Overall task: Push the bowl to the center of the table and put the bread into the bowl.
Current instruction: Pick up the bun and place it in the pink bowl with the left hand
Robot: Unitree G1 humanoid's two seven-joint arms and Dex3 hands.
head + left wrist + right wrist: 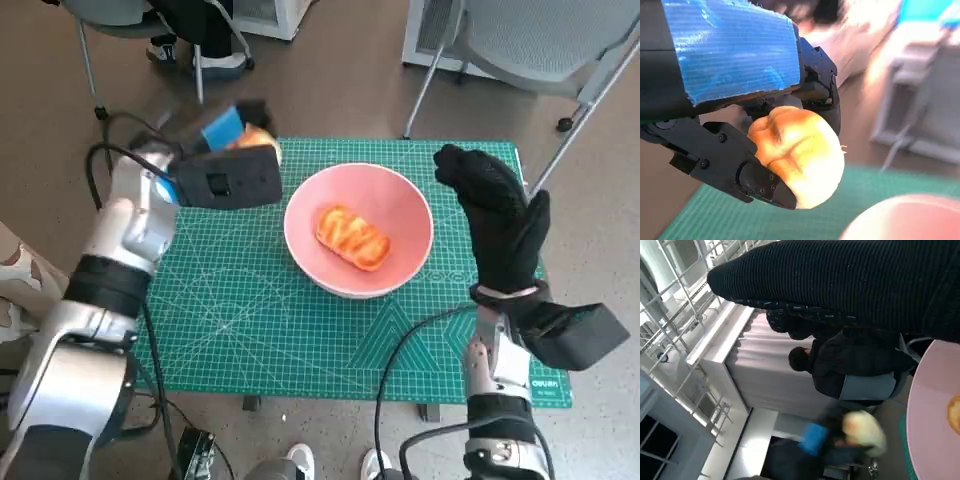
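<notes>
Head view. The pink bowl (358,230) sits near the middle of the green table (250,320), so the pushing step looks done. One glazed bread (352,238) already lies inside it. The left hand (222,152) hovers off the bowl's 10 o'clock side, above the table's far left corner, and a pale bun (262,145) shows at its far edge. The right hand (495,215) stands upright at the bowl's 3 o'clock, raised well clear of the rim; it appears to hold nothing, with the fingers raised together rather than clenched.

Left wrist view. The left hand (735,100) grasps the bun (797,155) between its black fingers (747,172) and the part under the blue tape. The bun hangs clear above the table (715,217); the bowl's rim (905,220) is in the corner of the picture, still well off to one side of the bun.

Right wrist view. The glove of the right hand (850,282) crosses the picture with nothing seen in it. The bowl (935,410) lies close by, and the blurred bun (865,432) with the blue tape sits beyond it. A person (850,365) is seated in the background.

Step in hand, as judged: carrying the second bread to the bowl. The next move calls for bringing the left hand towards 4 o'clock until the bun is over the bowl, then letting go.
</notes>
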